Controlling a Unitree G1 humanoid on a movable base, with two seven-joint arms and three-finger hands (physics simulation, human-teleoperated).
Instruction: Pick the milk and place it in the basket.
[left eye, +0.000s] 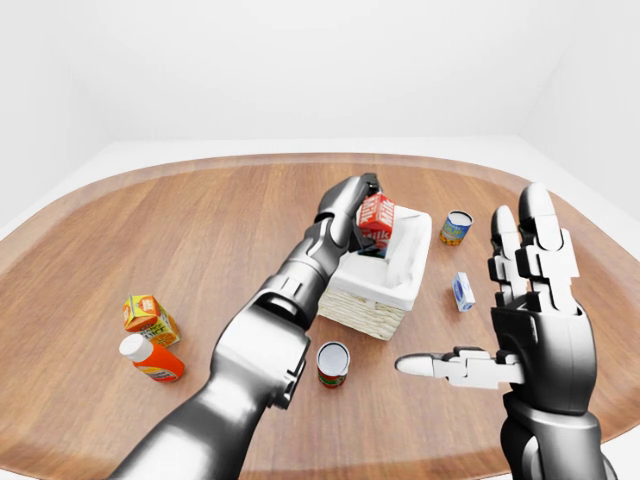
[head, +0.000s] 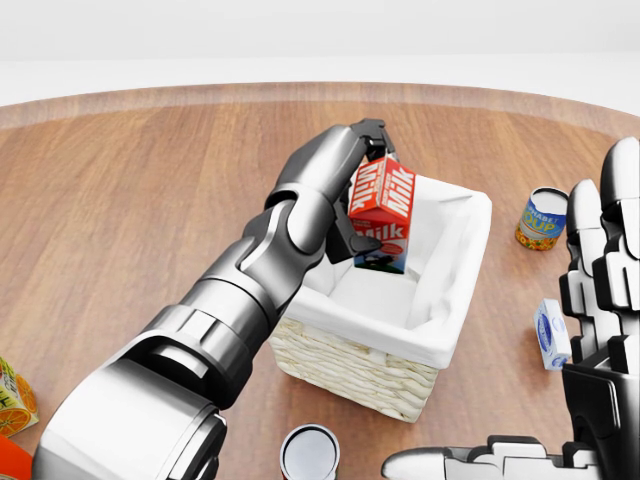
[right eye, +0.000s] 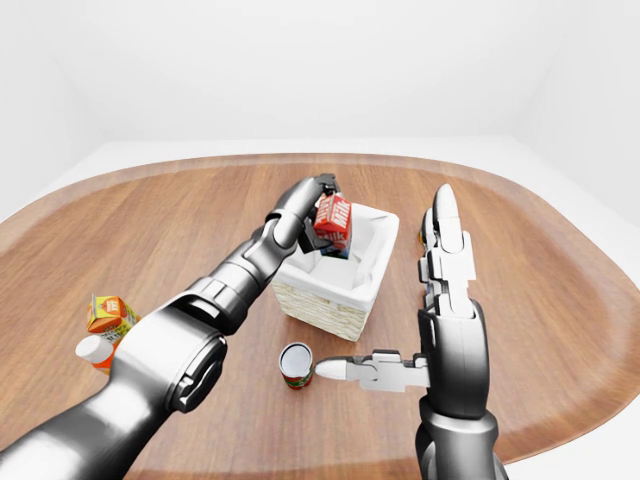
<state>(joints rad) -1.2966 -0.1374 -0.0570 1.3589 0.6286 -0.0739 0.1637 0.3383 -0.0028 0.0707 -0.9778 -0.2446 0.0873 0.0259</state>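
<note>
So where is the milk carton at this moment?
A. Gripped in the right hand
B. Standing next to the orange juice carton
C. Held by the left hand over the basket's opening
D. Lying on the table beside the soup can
C: the left hand grips the milk carton above the white-lined basket, its lower end dipping past the rim.

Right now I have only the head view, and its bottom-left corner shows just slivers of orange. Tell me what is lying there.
Observer: In the left-eye view, an orange carton sits near the left side of the table. A white-capped bottle lies on its side just below it in the picture.
Operator: Check the can cut off at my bottom edge before I release the milk.
Observer: It stands upright with its top closed, apart from the basket and below it in the left-eye view.
Operator: Report my right hand.
Observer: It is open and holds nothing, with the fingers pointing up and the thumb pointing toward the can.
</note>
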